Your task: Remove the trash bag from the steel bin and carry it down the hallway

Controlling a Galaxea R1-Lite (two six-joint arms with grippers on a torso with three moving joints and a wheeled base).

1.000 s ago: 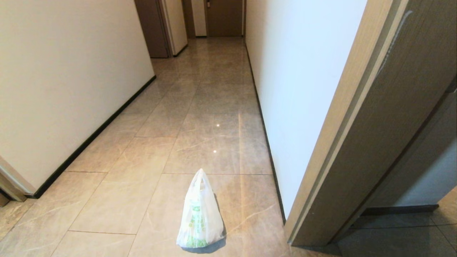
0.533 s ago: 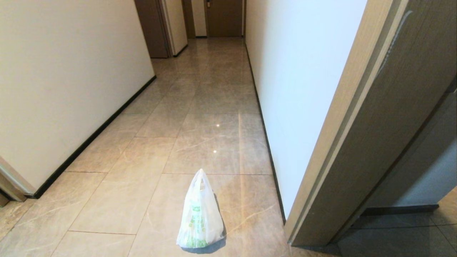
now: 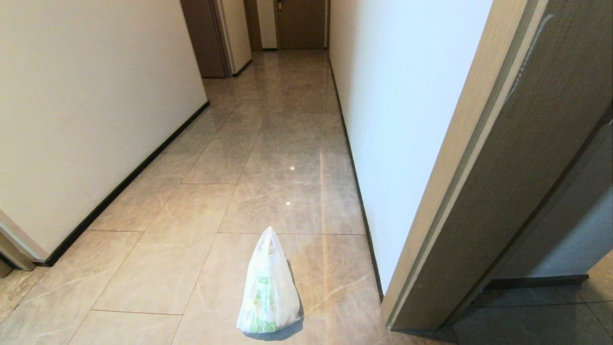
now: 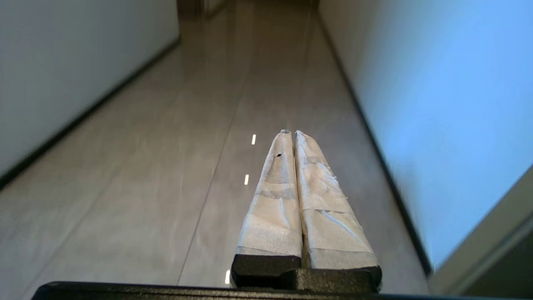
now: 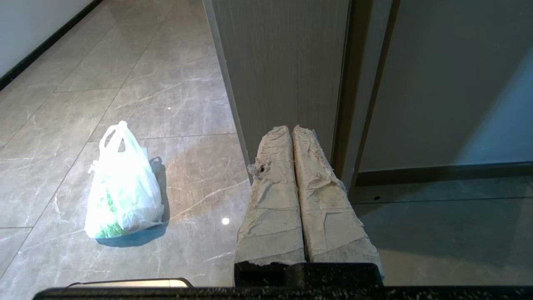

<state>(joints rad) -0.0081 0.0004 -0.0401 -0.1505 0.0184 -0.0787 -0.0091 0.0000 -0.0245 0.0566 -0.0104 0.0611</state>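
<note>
The trash bag (image 3: pixel 269 287) stood upright on the hallway (image 3: pixel 282 143) floor at the lower centre of the head view, its loop handles pointing up and its green print facing the camera, with a dark shadow along its right side. It sat near the edge of the brown door (image 3: pixel 517 167) that filled the right of that frame, and well apart from the cream wall (image 3: pixel 86 110) on the left. The steel bin showed in no view, so the bag was already out of it. Neither arm appeared in the head view. In the left wrist view the left hand (image 4: pixel 290 135) had its two padded fingers pressed together with nothing between them, aimed along the bare floor toward the far end of the corridor. In the right wrist view the right hand (image 5: pixel 291 130) was likewise closed and empty, pointing at the door edge, with the bag at the left of that frame. Judged from this, the carrying step had reached its end: the bag was set down and released. If the bag had to go farther, the next move would call for opening one hand, lowering it to the handles and closing on the loops before lifting.
</note>
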